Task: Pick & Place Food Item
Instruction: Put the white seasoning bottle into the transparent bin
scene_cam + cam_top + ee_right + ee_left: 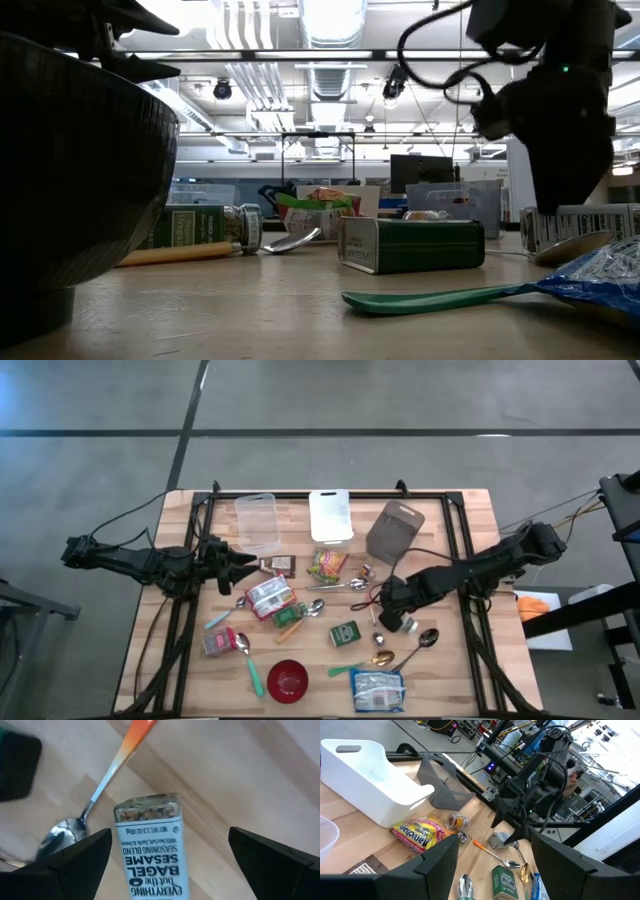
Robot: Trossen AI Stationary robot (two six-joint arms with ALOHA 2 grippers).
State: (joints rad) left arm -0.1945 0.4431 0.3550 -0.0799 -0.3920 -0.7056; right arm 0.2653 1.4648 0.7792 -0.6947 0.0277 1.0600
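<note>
Bagel seasoning jar [150, 847] lies flat on table [470, 520], between right gripper [170, 865] fingers, not clamped.
Right jaws wide apart, orange-handled spoon [107, 780] just beside jar. Left gripper [490, 865] jaws parted, empty, waiting near clear container [257, 523].

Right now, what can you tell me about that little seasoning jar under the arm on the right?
The Everything but the Bagel seasoning jar lies on its side on the wooden table. It looks like clear glass, with speckled seasoning showing above a white label in dark print. The right gripper hangs over it, jaws wide open on either side, not touching. An orange-handled spoon lies just beside it.
</note>
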